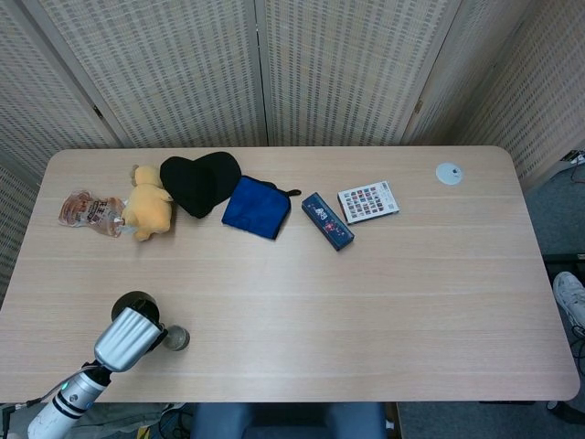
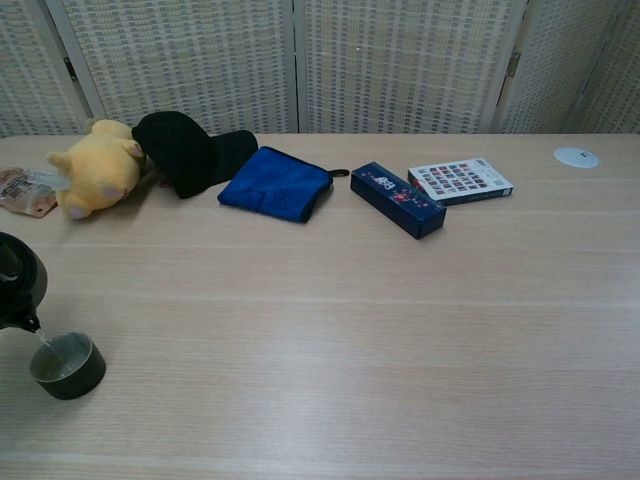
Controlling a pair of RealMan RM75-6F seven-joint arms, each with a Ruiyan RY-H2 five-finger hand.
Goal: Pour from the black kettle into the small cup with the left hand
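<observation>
Black kettle tilted, spout just above small cup, thin stream falling in. Left robot hand visible, holding the kettle.

Near-left corner of the table: kettle tilted, spout over the small cup, which stands just right of and nearer than it. The left arm overlies the kettle in the head view; the hand itself can be made out, holding it.

Far row, left to right: packet, plush toy touching it, cap against the toy, folded cloth, long box, flat card box just behind-right of it. A disc lies well apart at far right.
</observation>
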